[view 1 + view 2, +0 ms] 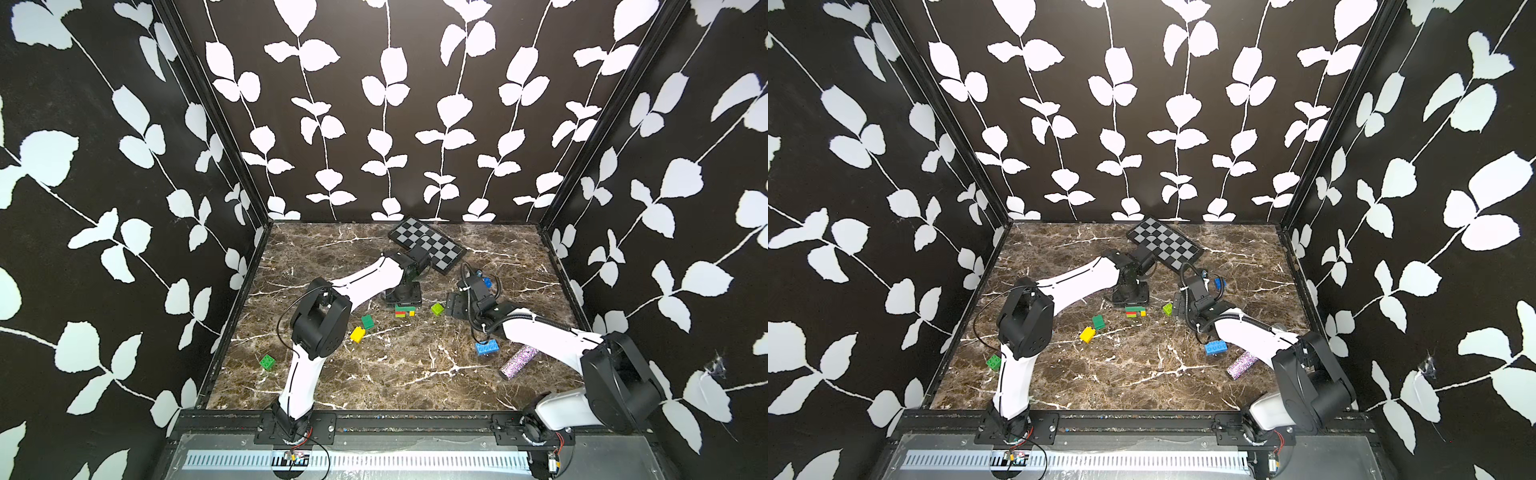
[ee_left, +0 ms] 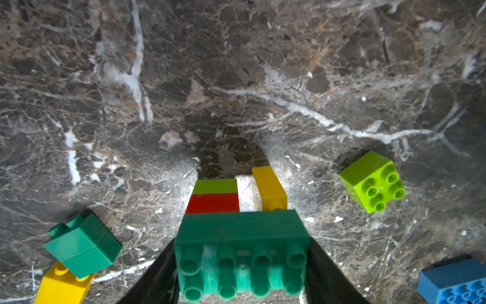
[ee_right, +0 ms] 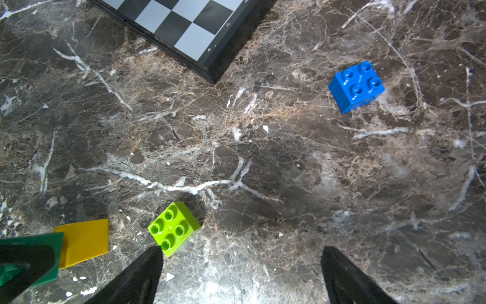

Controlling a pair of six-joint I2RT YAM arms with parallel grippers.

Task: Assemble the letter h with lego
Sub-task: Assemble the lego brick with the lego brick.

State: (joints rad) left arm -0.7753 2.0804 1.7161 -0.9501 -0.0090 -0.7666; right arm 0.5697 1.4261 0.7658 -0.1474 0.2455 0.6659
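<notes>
My left gripper (image 2: 242,242) is shut on a long dark green brick (image 2: 242,231), one finger against each end. Red (image 2: 213,202), lime (image 2: 215,186) and yellow (image 2: 269,188) bricks are joined to that brick. In both top views this lego group (image 1: 404,311) (image 1: 1136,312) lies on the marble floor under the left gripper (image 1: 402,297). My right gripper (image 3: 240,252) is open over bare marble. A loose lime brick (image 3: 173,227) (image 1: 437,308) sits just past one of its fingertips (image 3: 155,252), outside the jaws.
Loose lego lies around: a small dark green brick (image 1: 368,322), a yellow one (image 1: 357,334), a green one (image 1: 267,362) at the left edge, a blue long one (image 1: 487,347) and a small blue one (image 3: 356,85). A checkered board (image 1: 428,245) and a glittery purple cylinder (image 1: 518,362) also lie here.
</notes>
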